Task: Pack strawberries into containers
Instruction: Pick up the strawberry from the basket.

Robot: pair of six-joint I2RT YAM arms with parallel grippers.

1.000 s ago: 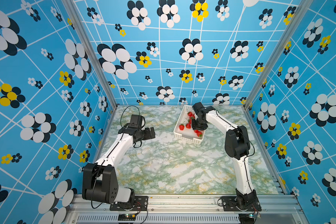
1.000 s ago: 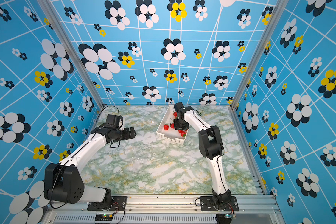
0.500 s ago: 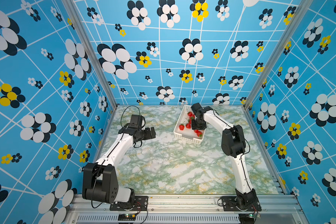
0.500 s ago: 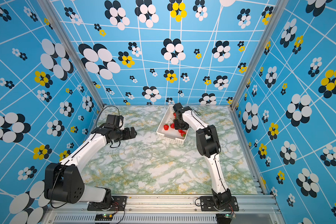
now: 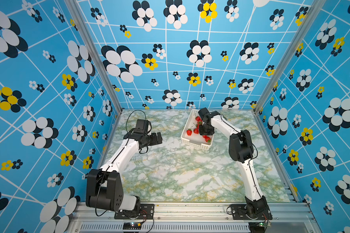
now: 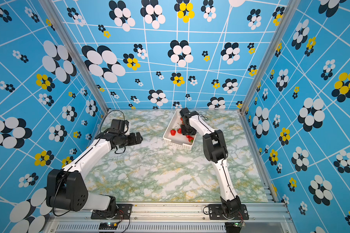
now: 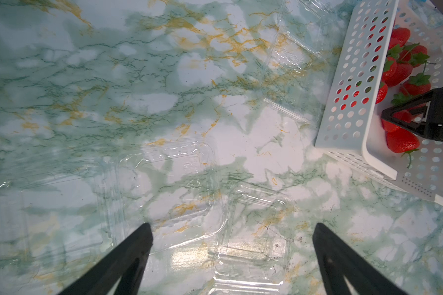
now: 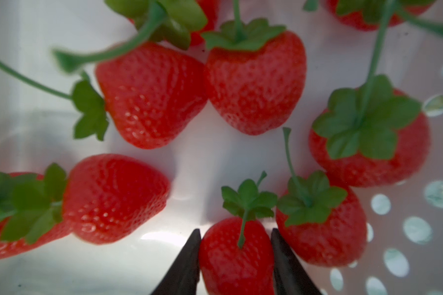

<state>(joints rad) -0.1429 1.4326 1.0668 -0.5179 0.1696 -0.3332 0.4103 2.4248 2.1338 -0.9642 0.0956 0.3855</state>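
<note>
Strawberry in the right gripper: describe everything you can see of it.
The strawberry is glossy red, with seeded skin, a small green cap and a thin stem bent over its face. It is inside the white basket, cap pointing away from the wrist. The right gripper clamps it, black fingers one on each side. A neighbour berry sits close beside it; contact unclear. Whether it is lifted cannot be told.

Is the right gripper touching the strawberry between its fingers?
Touching. The right wrist view shows the right gripper with both fingers pressed against the sides of the strawberry. No gap shows on either side.
</note>
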